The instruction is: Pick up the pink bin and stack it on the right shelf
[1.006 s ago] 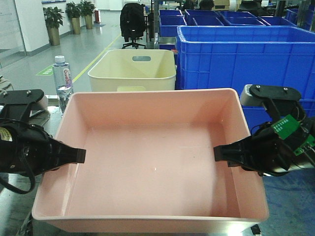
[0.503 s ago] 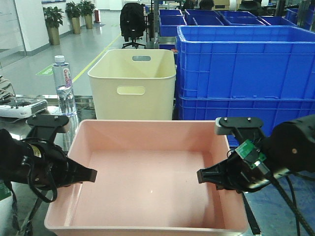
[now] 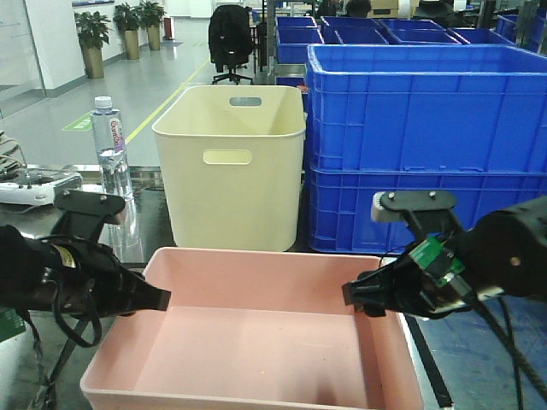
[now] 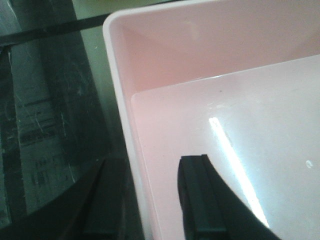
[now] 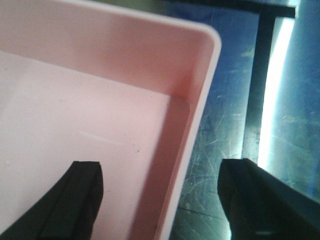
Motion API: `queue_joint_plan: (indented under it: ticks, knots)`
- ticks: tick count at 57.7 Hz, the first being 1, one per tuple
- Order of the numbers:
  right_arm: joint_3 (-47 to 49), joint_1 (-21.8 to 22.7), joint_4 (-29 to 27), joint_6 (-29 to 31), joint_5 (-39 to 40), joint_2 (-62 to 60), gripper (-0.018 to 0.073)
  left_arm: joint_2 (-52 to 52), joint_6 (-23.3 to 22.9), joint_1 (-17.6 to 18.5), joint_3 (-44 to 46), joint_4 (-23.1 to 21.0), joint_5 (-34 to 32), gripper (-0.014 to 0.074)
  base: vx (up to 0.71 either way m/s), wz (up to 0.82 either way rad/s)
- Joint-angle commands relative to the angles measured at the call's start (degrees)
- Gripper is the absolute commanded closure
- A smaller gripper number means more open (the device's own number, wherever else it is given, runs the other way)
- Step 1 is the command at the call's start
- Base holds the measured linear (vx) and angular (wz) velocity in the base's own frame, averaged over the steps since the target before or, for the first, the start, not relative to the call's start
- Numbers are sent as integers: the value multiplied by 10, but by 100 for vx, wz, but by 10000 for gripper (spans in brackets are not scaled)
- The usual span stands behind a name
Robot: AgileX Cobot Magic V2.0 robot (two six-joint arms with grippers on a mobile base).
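The left gripper (image 4: 150, 200) is straddling the left wall of the pink bin (image 3: 256, 342). One finger is sitting inside the bin and the other finger (image 4: 105, 200) is sitting outside it. The two fingers are standing close to the wall, with only a thin gap showing beside it. They are not squeezing the wall, just sitting around it.

The right gripper (image 5: 160, 200) is straddling the right wall of the bin in the same way. Its fingers are spread wide. The inside finger (image 5: 80, 200) is hanging apart from the wall, and the outside one is well away from it. This gripper is not pinching anything.

The bin is sitting low between the two arms, on the shiny dark shelf (image 5: 225, 150). A black tape line (image 5: 262, 75) is running along the shelf just beside the bin's right corner. A cream tub (image 3: 231, 162) is standing behind the bin, with blue crates (image 3: 427, 145) next to it. A water bottle (image 3: 111, 145) is standing off to the left.

It looks like the robot is doing the last step, setting the bin down and letting go. Next, both grippers probably need to be open wide and then go straight up, so the fingers are not catching the rim and dragging the bin.
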State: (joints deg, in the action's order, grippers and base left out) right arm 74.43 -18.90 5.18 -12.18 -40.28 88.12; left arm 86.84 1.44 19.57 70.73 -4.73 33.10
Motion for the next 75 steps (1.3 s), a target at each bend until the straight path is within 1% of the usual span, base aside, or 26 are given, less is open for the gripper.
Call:
queue_joint_plan:
  ticks: [1,3,6,8,10,11,13,16,17,18,21,25,32,34,38,41,44,47,51,55,56,75]
  knots:
    - [20,3,17,7,31,-57,43,-55,1,0,22,17,-37,197,0,0]
    - [20,3,22,7,29,-72,74,-68,1,0,22,26,-35,209,0,0]
    - [19,3,25,7,21,-96,141,-92,1,0,22,42,-29,251,0,0]
    - [19,3,26,7,15,-115,211,-112,1,0,21,52,-24,284,0,0]
    - [19,3,26,10,7,-130,277,-132,1,0,21,64,-16,339,0,0]
    - [19,3,26,14,3,-141,331,-141,1,0,21,67,-13,363,0,0]
    - [18,3,26,19,-4,-157,408,-163,1,0,20,75,-7,430,0,0]
    - [10,3,23,36,-5,-192,566,-203,2,0,10,77,-10,542,0,0]
    - [4,3,21,42,-2,-206,575,-213,5,0,5,76,-12,569,0,0]
    - [-2,3,20,45,5,-216,575,-230,7,0,-4,75,-16,609,0,0]
    - [-33,3,18,57,28,-260,573,-271,16,0,-31,74,-24,607,0,0]
    - [-91,3,17,65,71,-323,573,-333,17,0,-90,71,-34,607,0,0]
    - [-236,3,17,67,160,-465,573,-470,23,0,-212,47,-72,606,0,0]
    - [-280,3,16,67,179,-503,573,-520,28,0,-259,38,-84,606,0,0]
    - [-375,3,18,67,221,-574,572,-608,31,0,-343,33,-108,606,0,0]
    - [-438,3,21,66,263,-618,571,-661,31,0,-400,33,-140,606,0,0]
    - [-495,3,22,66,313,-648,571,-699,31,0,-453,33,-194,606,0,0]
    - [-530,3,24,67,366,-656,571,-720,31,0,-497,33,-240,606,0,0]
    - [-557,3,24,73,435,-648,571,-725,31,0,-542,33,-310,605,0,0]
    - [-567,3,23,75,478,-636,571,-723,31,0,-563,33,-351,604,0,0]
    - [-569,3,23,75,501,-629,571,-724,31,0,-568,33,-365,604,0,0]
    - [-569,3,22,75,499,-629,571,-724,31,0,-568,33,-365,604,0,0]
